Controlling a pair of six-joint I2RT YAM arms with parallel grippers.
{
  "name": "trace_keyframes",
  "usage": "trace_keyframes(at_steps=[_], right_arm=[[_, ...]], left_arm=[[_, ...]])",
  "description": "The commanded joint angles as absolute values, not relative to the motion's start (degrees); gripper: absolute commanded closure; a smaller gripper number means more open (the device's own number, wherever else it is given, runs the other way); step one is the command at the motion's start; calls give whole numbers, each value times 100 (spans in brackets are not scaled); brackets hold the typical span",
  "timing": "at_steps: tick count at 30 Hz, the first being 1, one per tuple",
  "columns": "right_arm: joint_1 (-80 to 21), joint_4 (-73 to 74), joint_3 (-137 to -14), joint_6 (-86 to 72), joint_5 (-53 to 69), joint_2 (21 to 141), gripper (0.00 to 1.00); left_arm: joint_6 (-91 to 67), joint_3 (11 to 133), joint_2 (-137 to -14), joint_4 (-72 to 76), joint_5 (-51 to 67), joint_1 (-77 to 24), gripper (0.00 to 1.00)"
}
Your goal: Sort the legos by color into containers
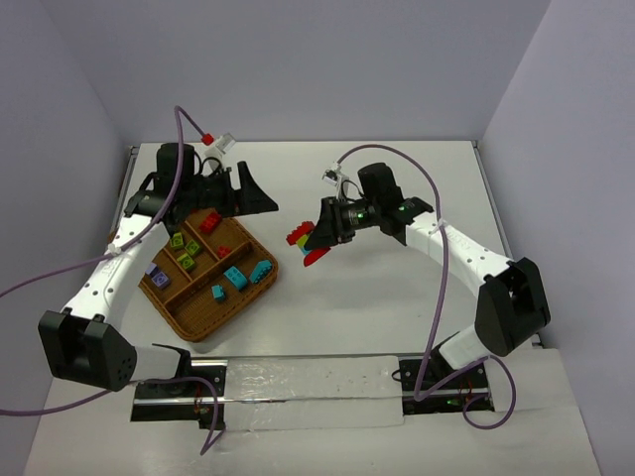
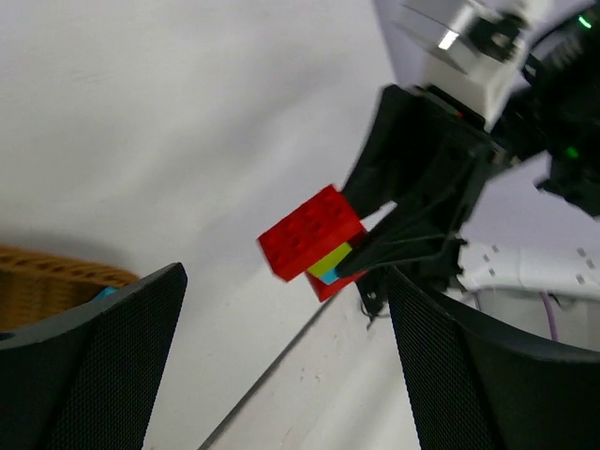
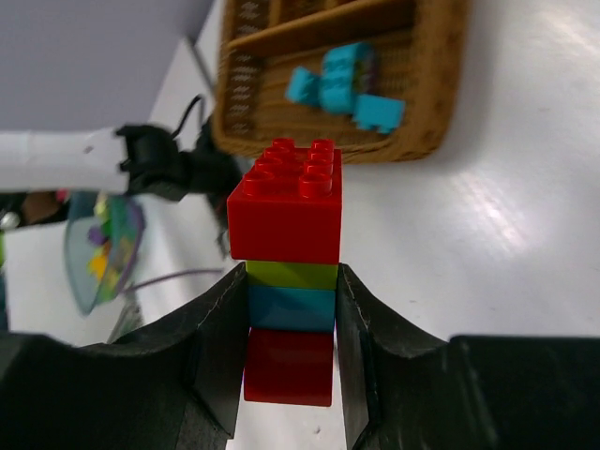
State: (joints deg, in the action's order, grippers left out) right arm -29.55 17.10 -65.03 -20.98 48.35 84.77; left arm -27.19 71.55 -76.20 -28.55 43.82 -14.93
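My right gripper [image 1: 316, 241] is shut on a short lego stack [image 3: 286, 202], red over green over teal over red, and holds it above the table right of the wicker tray [image 1: 208, 307]. Its fingers [image 3: 216, 328] clamp the green and teal bricks, and the top red brick stands free. My left gripper [image 1: 260, 198] hovers open at the tray's far corner, facing the stack [image 2: 314, 234], which hangs just beyond its fingertips. The tray's containers hold green [image 1: 184, 253], red [image 1: 210, 222], teal [image 1: 238, 278] and purple [image 1: 157, 273] legos.
Purple cables loop off both arms. Walls close in the table at the back and both sides. In the right wrist view, a clear dish [image 3: 103, 244] with coloured pieces lies beyond the tray [image 3: 441, 112], near the left arm.
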Motion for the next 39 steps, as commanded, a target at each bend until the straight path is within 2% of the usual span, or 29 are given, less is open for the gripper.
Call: trace_keyframes(at_steps=[1, 7, 14, 26, 33, 37, 39], right_arm=[[-2895, 1503, -6867, -1858, 6272, 8294, 100], [-2780, 1545, -6830, -1733, 6803, 8218, 100], [-2751, 2046, -6987, -1302, 6838, 8270, 100], [-2742, 2171, -7100, -1124, 6943, 8278, 100], [-2742, 2225, -7147, -1106, 6935, 8298, 100], [-2751, 2327, -7214, -1038, 6926, 8367, 100], [-2742, 2339, -7224, -1037, 6918, 8385, 100]], left_arm=[[-2399, 6916, -7570, -1806, 6056, -1503, 5], [-2243, 6766, -7688, -1431, 6985, -1512, 3], [-2281, 6725, -7927, -1409, 7678, -1538, 2], [-1573, 7007, -8681, -2305, 7716, -2038, 7], [-1534, 6899, -8756, -2192, 8002, -2136, 15], [-1319, 6917, -8842, -2374, 8208, -2162, 27], [-1294, 6942, -8791, -2373, 8258, -2162, 29]])
